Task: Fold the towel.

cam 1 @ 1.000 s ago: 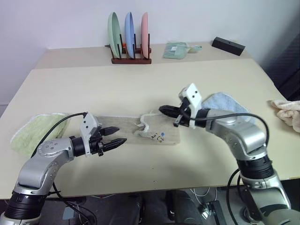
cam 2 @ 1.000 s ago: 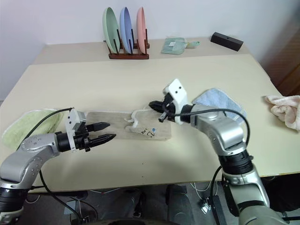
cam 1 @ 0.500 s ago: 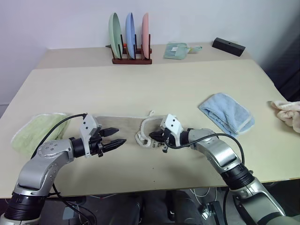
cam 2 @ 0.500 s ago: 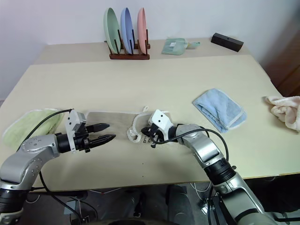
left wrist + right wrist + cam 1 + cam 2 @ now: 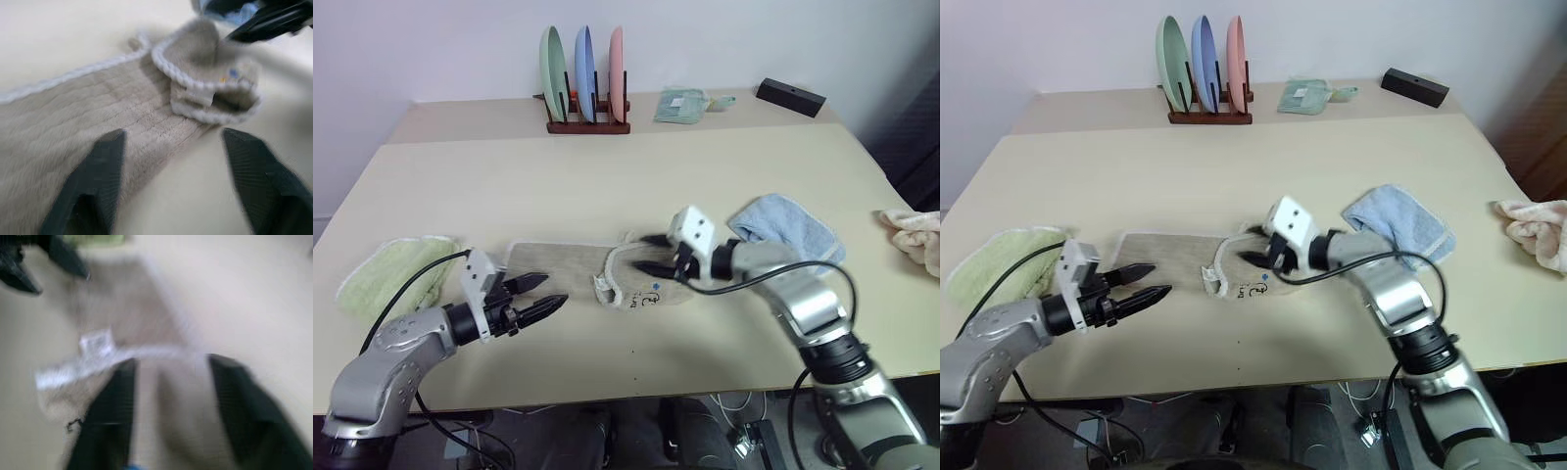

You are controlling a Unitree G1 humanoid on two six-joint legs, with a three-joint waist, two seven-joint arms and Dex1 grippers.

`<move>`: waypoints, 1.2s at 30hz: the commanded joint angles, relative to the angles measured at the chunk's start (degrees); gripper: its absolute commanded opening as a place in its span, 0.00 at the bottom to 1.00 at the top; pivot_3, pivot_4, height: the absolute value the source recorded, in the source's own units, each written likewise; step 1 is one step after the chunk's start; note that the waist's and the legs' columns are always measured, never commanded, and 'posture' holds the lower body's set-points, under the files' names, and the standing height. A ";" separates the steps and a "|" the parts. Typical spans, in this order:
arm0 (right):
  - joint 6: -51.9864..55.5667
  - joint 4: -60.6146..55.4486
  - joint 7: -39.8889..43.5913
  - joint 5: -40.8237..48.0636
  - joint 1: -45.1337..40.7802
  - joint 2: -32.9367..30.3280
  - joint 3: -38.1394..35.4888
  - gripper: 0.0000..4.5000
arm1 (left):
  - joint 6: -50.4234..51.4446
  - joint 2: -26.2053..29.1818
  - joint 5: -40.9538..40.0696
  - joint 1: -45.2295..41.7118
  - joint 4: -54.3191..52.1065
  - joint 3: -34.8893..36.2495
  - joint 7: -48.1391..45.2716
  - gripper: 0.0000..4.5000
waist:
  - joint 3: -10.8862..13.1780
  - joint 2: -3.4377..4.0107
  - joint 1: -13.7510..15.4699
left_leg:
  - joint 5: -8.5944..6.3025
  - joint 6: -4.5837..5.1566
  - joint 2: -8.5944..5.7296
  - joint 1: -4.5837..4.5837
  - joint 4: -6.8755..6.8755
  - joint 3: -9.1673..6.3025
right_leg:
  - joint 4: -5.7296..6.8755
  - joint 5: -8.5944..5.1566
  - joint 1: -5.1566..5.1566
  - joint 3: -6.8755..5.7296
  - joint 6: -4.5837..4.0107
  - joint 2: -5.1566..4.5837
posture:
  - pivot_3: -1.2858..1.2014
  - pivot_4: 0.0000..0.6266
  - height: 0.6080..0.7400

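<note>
Towel (image 5: 578, 268) first: the beige strip lies flat near the front of the table (image 5: 636, 176), its right end doubled back into a loose, crooked flap with the white edging curling up. Our right gripper (image 5: 655, 254) hovers at about three o'clock of that flap, fingers apart, holding nothing. Our left gripper (image 5: 539, 295) sits at about eight o'clock of the strip, just off its near edge, fingers spread and empty too. We judge the fold only half made, so we should square that flap before pressing: take the curled edging low, close to the corner, lay it even with the long edges, and pin the left end while the other arm pulls.
</note>
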 commanded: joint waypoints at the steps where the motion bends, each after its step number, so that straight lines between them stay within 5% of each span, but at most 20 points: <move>1: -0.75 -2.77 2.62 0.99 -1.67 -2.33 -1.65 0.97 | 3.89 -2.21 -8.07 4.03 -4.43 6.64 4.44 1.00 | 0.00 0.00 -0.01 | 0.00 0.00 0.00 0.00 0.00 0.00 | 0.00 0.00 0.01 0.00 0.00 -0.01 | 0.52 0.24 0.98; 12: -8.80 0.14 3.87 -3.68 -3.14 -3.53 -0.24 0.99 | 10.71 -15.59 -29.48 12.44 -5.98 13.28 28.74 1.00 | 0.00 -0.05 0.22 | -0.01 0.02 0.00 0.01 0.05 0.02 | -0.03 0.00 0.07 0.01 0.00 -0.03 | 0.52 0.24 0.98; 24: -9.76 -0.82 2.33 -5.73 -1.55 -2.65 0.12 0.99 | 3.49 -22.99 -44.74 -3.07 10.37 16.47 58.83 1.00 | -0.08 -0.15 0.21 | 0.02 -0.03 -0.01 0.05 0.07 0.02 | 0.02 0.00 0.06 0.01 0.00 -0.02 | 0.52 0.24 0.98; 27: -9.10 -2.26 1.72 -5.74 -0.68 -2.43 -0.08 1.00 | 4.91 -21.76 -44.40 -5.16 11.48 14.34 58.64 0.81 | -0.08 -0.14 0.10 | 0.02 -0.04 -0.01 0.06 0.06 0.02 | 0.04 0.00 0.06 0.01 0.00 -0.01 | 0.52 0.24 0.98; 34: -8.48 -4.17 0.50 -6.14 1.14 -2.70 -0.04 1.00 | 4.27 -21.51 -45.26 -6.37 10.95 13.94 59.56 0.01 | -0.08 -0.15 0.16 | 0.02 -0.04 -0.01 0.05 0.06 0.02 | 0.04 0.00 0.05 0.02 0.00 0.00 | 0.52 0.24 0.98; 36: -8.25 -4.64 0.28 -6.13 1.48 -2.72 0.01 1.00 | 3.97 -21.31 -45.03 -6.21 10.10 14.01 58.98 0.01 | -0.08 -0.15 0.13 | 0.02 -0.04 -0.01 0.05 0.06 0.02 | 0.03 0.00 0.05 0.02 0.00 -0.01 | 0.52 0.24 0.98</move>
